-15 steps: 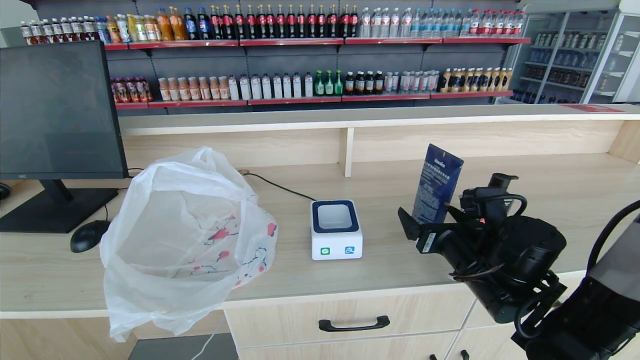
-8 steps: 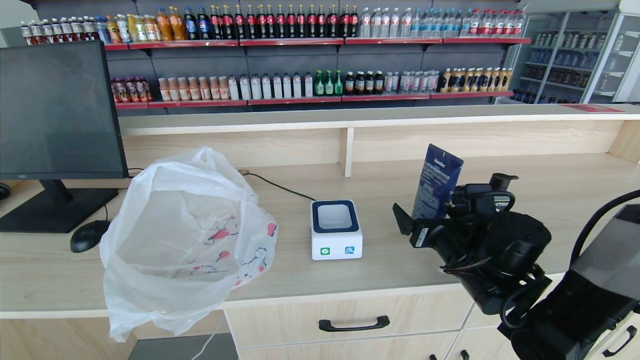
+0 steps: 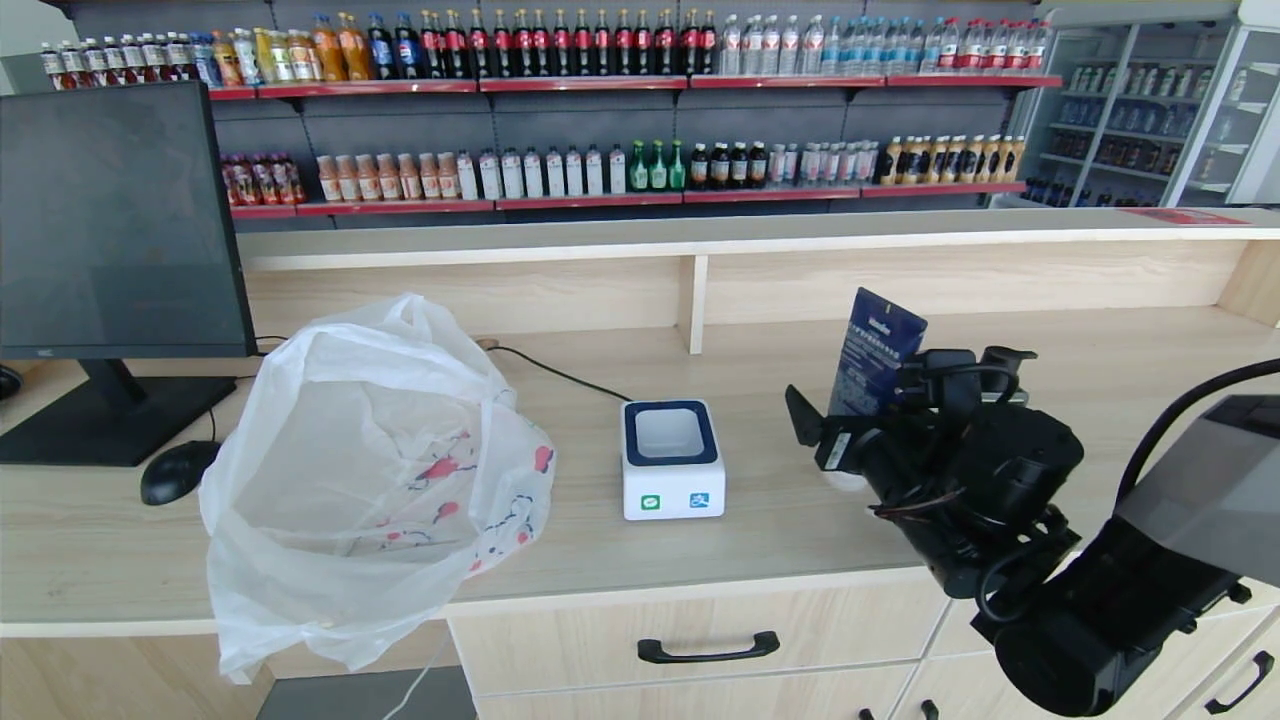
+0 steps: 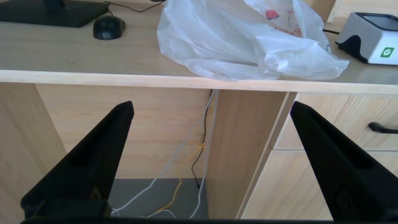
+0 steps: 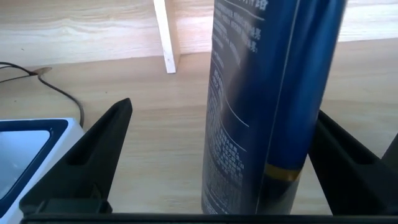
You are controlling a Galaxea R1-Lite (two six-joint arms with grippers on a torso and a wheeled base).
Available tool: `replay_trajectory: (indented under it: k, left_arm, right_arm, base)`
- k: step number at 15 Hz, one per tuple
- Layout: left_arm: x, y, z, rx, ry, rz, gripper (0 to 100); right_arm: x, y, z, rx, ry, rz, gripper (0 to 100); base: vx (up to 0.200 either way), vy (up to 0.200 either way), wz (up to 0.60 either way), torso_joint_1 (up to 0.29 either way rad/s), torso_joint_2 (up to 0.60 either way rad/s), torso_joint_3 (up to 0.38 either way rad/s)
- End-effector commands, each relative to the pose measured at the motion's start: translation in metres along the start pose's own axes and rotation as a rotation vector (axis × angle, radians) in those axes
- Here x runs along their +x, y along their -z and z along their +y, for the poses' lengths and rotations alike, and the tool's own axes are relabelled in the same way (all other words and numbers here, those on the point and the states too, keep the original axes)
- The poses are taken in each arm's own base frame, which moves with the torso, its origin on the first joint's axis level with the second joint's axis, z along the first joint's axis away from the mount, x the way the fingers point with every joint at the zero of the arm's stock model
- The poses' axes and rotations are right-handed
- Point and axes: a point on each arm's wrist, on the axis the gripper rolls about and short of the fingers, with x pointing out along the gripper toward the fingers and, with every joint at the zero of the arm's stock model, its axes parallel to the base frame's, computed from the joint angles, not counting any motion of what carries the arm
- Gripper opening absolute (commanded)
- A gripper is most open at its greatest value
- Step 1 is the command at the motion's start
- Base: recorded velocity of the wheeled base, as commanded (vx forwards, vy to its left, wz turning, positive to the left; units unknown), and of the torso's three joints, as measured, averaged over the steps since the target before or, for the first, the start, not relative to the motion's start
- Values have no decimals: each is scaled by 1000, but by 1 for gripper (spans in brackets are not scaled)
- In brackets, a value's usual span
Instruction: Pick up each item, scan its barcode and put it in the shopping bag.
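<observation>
Black arm (image 3: 1010, 480) (looped cables (image 3: 1200, 387))

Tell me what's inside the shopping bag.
No item shows inside the shopping bag: only its own white plastic with red print. Its crumpled lower folds, hanging over the counter edge, hide the very bottom.

The desk (image 3: 780, 540) has a pale wood-grain surface, smooth and matt. The shopping bag (image 3: 370, 480) is thin, half-transparent white plastic with many wrinkles. The dark blue tube (image 5: 273, 93) looks glossy, like laminated plastic. The barcode scanner (image 3: 672, 490) has a smooth white plastic body.
</observation>
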Motion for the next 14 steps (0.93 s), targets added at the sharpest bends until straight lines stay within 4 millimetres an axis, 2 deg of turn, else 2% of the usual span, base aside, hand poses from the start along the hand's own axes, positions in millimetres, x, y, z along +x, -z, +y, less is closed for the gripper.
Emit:
replay_trajectory:
  k: [1,14]
  left_arm:
    - [0,0,0,0,0,0,100]
    - [0,0,0,0,0,0,100]
  right_arm:
    - [4,2,1,1,1,-6,100]
    - [8,14,3,4,-36,24,100]
  base:
    - [0,0,0,0,0,0]
    - [0,0,0,0,0,0]
